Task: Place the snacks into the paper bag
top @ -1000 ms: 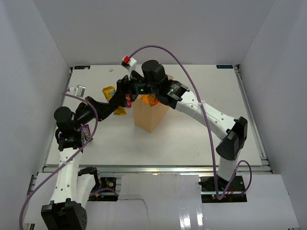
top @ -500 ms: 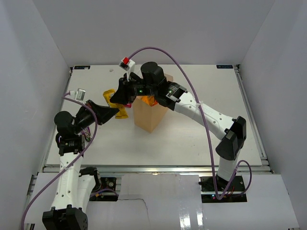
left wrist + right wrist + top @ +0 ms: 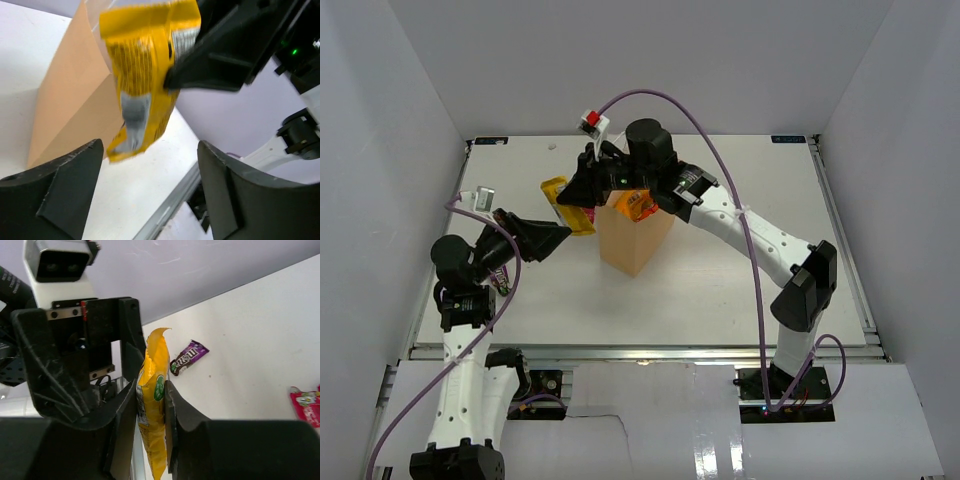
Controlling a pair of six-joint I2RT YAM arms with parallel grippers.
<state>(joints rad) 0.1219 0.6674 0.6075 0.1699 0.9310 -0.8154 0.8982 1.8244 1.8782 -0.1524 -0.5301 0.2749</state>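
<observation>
Grip first: my right gripper (image 3: 151, 390) has its two fingers pinched nearly shut on the flat, shiny yellow snack packet (image 3: 152, 415), holding it by one face-to-face squeeze near its upper part. My left gripper (image 3: 150, 192) stands wide apart and holds nothing; the packet hangs just beyond its fingertips, not touching them as far as I can tell.

The packet is in the air just left of the tall tan kraft paper bag (image 3: 630, 245) and close to its rim, not yet over the mouth. A crinkly orange snack bag (image 3: 638, 205) already sits in that mouth.

From the wrist views the packet's long axis runs roughly up and down, its free end drooping and swinging slightly towards the left arm. From above it reads as slanted, far end to the left, near end towards the bag.

To do this step well I would draw the left arm clear, carry the packet sideways above the rim, and let the drooping end lead into the gap beside the orange bag. I'd part the fingers only once that end is below the rim, since a nudge could tip the bag.
</observation>
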